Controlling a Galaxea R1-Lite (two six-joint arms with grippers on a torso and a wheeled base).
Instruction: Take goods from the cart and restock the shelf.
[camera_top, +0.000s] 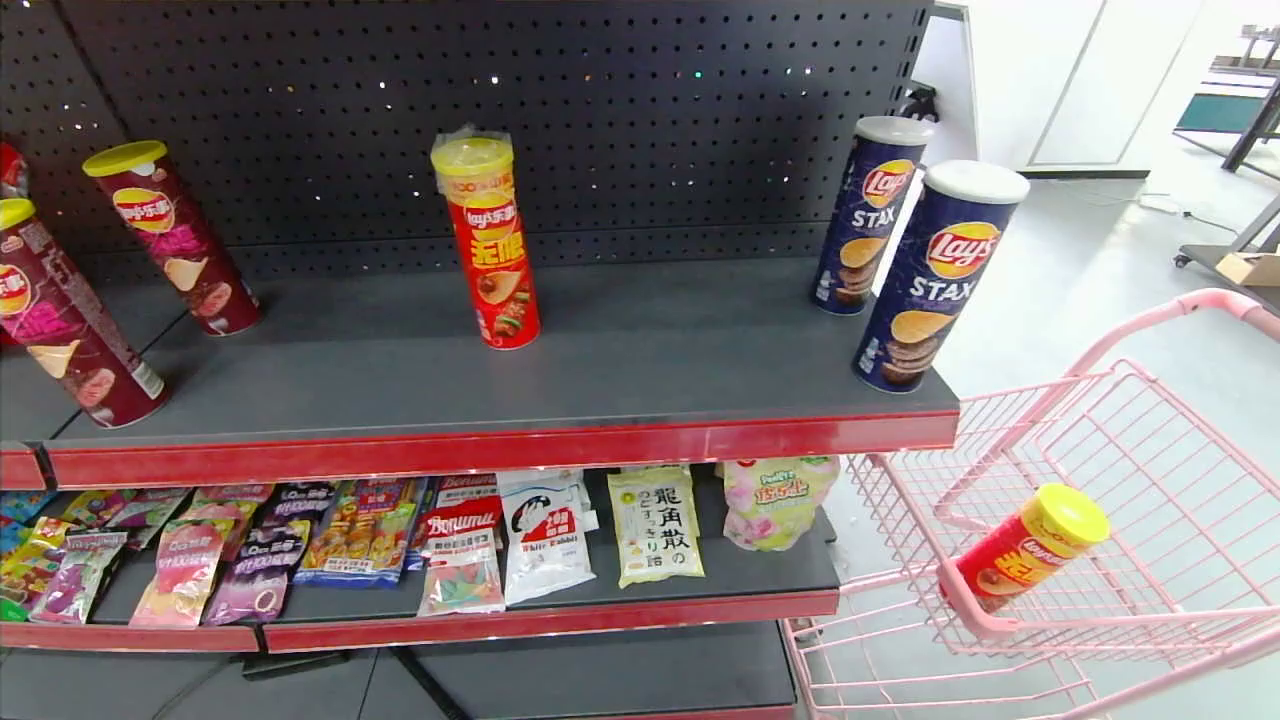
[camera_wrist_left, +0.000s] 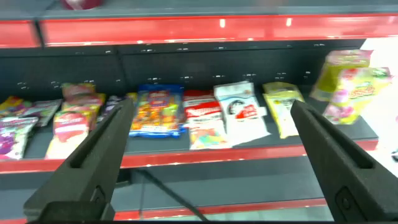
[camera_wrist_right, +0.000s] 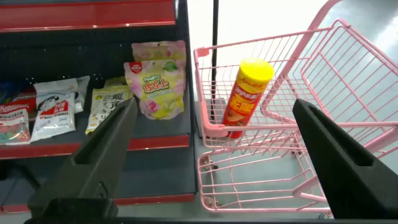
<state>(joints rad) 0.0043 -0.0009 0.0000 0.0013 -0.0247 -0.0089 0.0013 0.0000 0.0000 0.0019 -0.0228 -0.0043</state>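
In the pink cart (camera_top: 1150, 322) at the right, a red chip can with a yellow lid (camera_top: 1030, 548) leans in the upper basket. A matching red can (camera_top: 487, 240) stands mid-way along the upper shelf (camera_top: 650, 360). In the right wrist view the cart's red can (camera_wrist_right: 247, 99) stands tilted in the cart (camera_wrist_right: 298, 62), ahead of my right gripper (camera_wrist_right: 216, 106), which is open, holds nothing and is well short of it. My left gripper (camera_wrist_left: 211, 107) is open with nothing in it and faces the lower shelf's snack bags (camera_wrist_left: 205, 118).
Two blue cans (camera_top: 935, 275) stand at the upper shelf's right end and two maroon cans (camera_top: 175, 235) at its left. Snack bags (camera_top: 540, 535) line the lower shelf. Wide gaps flank the red can on the upper shelf.
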